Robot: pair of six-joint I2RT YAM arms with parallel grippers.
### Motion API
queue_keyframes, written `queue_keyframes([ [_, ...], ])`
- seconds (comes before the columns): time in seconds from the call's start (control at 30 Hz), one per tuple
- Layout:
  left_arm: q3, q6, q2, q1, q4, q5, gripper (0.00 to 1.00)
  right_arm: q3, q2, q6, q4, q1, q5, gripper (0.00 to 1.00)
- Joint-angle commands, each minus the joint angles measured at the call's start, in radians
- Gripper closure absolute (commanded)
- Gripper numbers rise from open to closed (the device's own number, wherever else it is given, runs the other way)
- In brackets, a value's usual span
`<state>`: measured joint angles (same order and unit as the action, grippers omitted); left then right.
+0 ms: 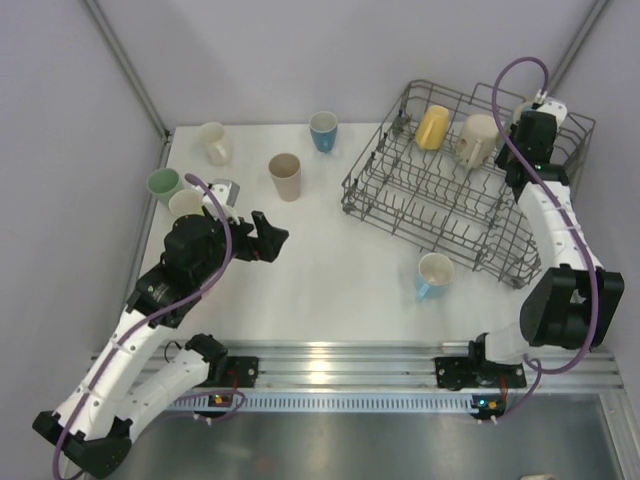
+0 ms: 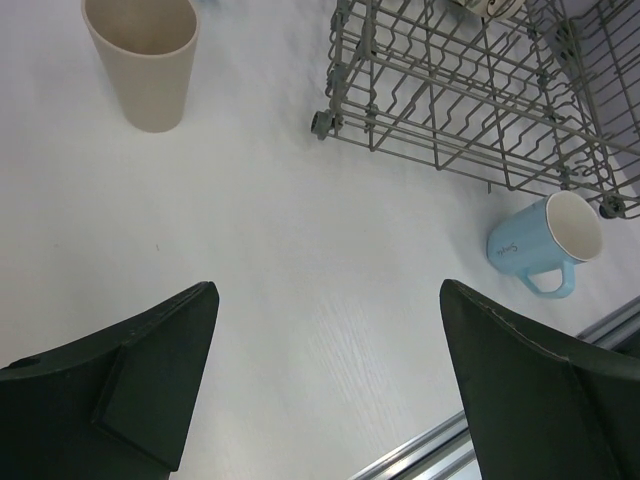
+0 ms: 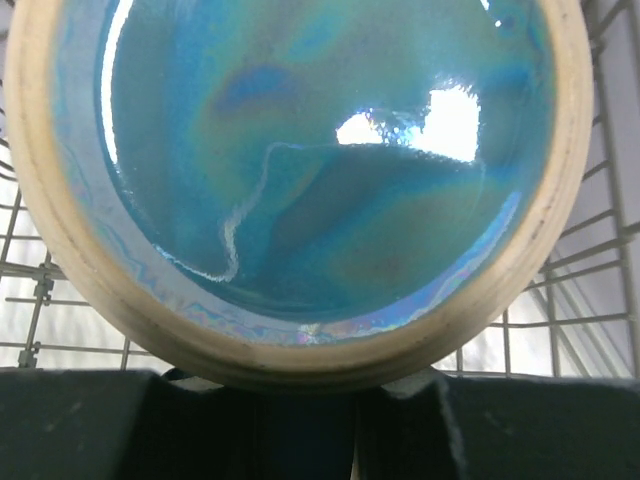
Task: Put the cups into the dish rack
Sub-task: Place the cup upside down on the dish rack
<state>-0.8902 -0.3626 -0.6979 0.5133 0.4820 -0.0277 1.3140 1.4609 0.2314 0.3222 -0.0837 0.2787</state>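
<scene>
Right jaws clenched on the handle of a blue-glazed cup (image 3: 300, 180), its mouth facing them, rack (image 1: 440, 200) wires behind it. Looks ceramic: stiff, slick, chippable (set down gently). Left jaws released wide over the worktop, nothing between them; blue mug (image 2: 545, 240) ahead-right, tumbler (image 2: 140, 60) ahead-left. Probably light; pinch the wall at the rim.

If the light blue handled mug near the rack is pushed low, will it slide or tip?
Likely slides: the light blue mug stands upright and squat on the smooth table. Its side handle may make it turn.
</scene>
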Motion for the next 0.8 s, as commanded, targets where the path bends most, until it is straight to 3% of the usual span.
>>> queue_keyframes([
  [0.0, 0.011, 0.031, 0.023, -0.002, -0.006, 0.017, 0.02, 0.07, 0.012, 0.034, -0.153, -0.021, -0.058, 1.0],
  [0.43, 0.01, 0.024, 0.052, -0.002, 0.0, 0.009, 0.02, 0.007, 0.076, 0.06, -0.172, -0.028, -0.03, 1.0],
  [0.77, 0.008, 0.01, 0.051, -0.002, 0.003, 0.006, 0.02, 0.005, 0.072, 0.082, -0.066, -0.03, -0.027, 1.0],
])
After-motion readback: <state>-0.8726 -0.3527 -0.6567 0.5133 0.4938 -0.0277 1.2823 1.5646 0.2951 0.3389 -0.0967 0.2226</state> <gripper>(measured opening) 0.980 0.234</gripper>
